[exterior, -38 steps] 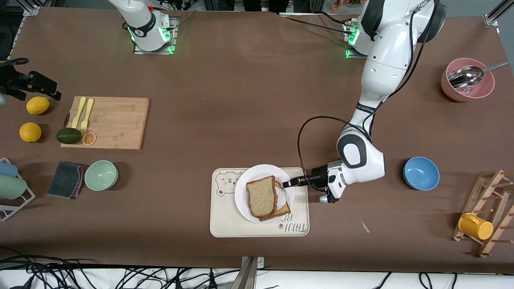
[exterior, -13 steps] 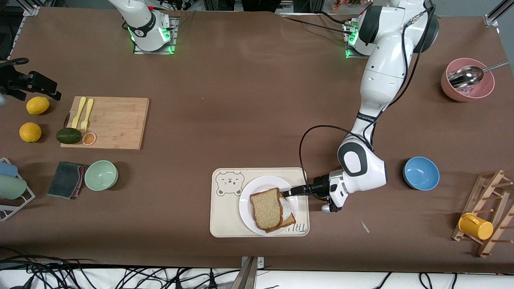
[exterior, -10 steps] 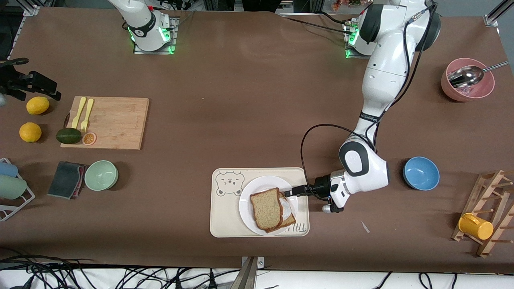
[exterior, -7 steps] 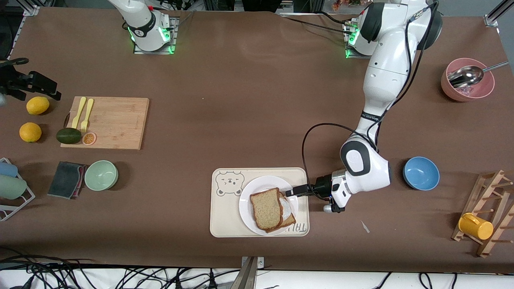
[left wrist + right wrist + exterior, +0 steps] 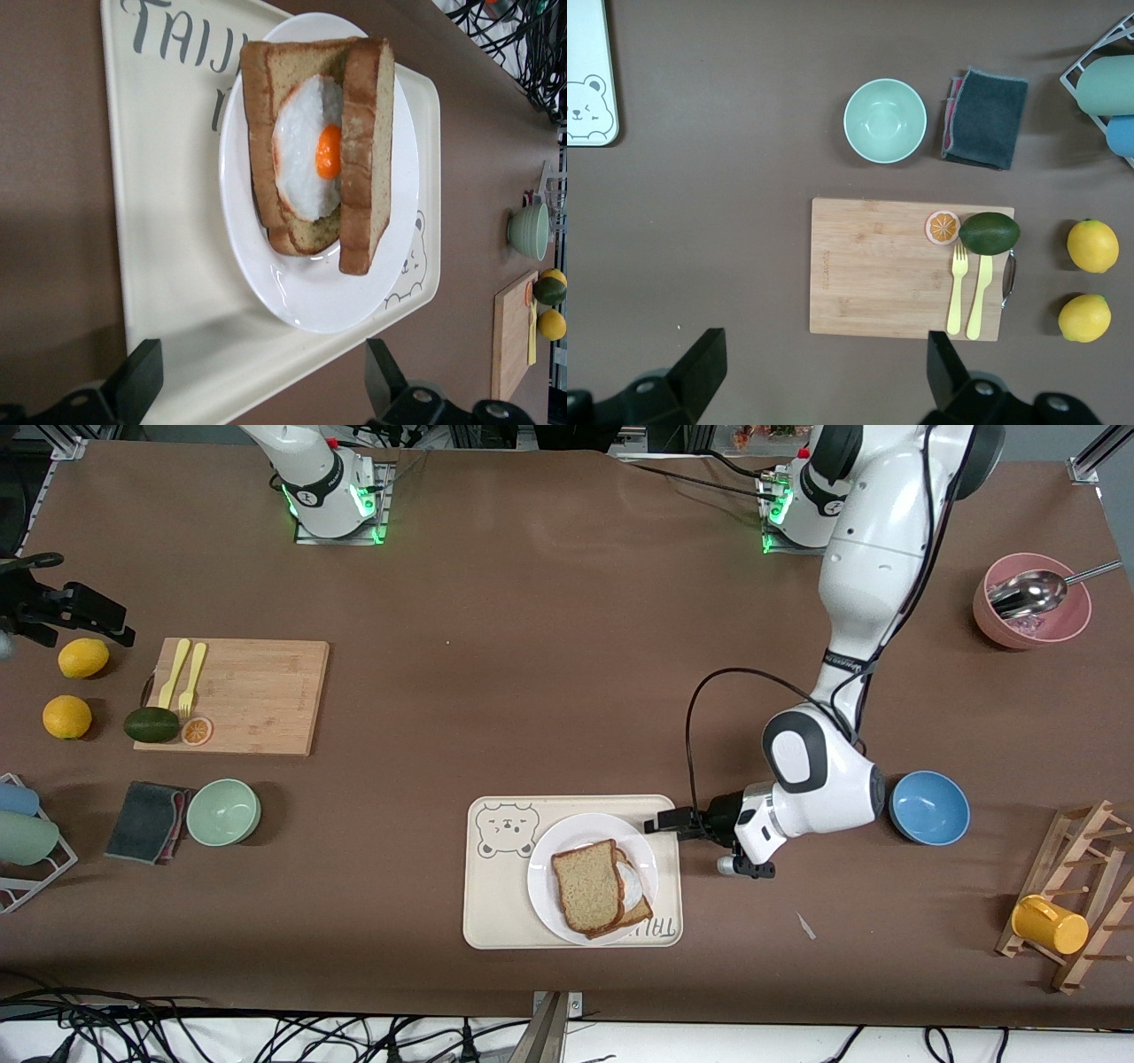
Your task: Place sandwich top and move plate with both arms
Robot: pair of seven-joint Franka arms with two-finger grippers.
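Sandwich top lies on the egg slice on the plate, just beside the spread, empty left hand; right hand spread above the cutting board.

You're looking at a bench under a brown cover, evenly lit. Along its near edge runs a white floor strip with black cables tangled at one corner.

Left hand low, fingers spread wide, empty, right hand raised, waiting, fingers apart
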